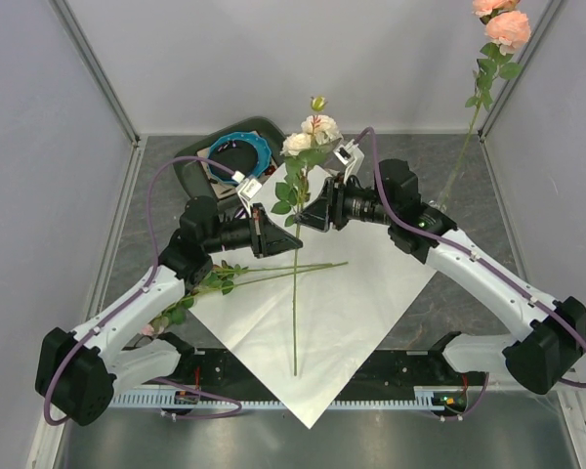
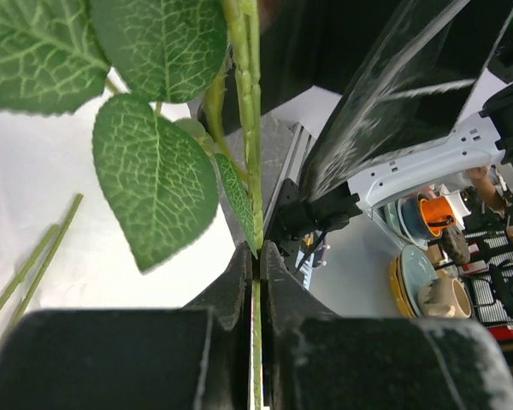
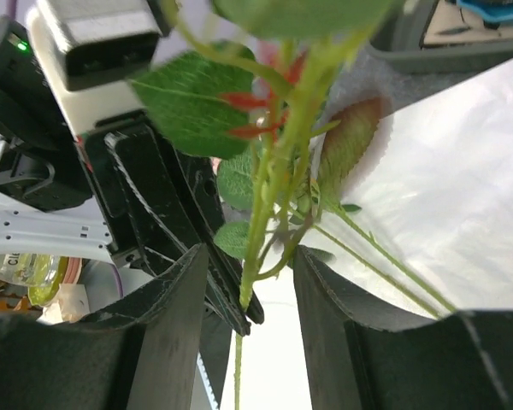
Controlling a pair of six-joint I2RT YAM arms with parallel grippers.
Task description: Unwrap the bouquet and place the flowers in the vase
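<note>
The cream-white wrapping paper [image 1: 361,293] lies unfolded flat on the table. My left gripper [image 1: 273,233] [image 2: 258,252] is shut on the thin green stem [image 2: 255,128] of a flower with cream roses [image 1: 311,132], holding it above the paper. My right gripper [image 1: 311,213] [image 3: 250,273] stands open around the same stem [image 3: 265,213], higher up among its leaves, with a gap on both sides. More flowers [image 1: 283,271] lie across the paper, their heads under my left arm. A pink rose [image 1: 503,24] stands tall at the back right. The vase is hidden.
A dark tray with a blue dish [image 1: 239,151] sits at the back, just behind the left wrist. Grey walls close in the table on three sides. The tall pink rose's stem runs down behind my right arm.
</note>
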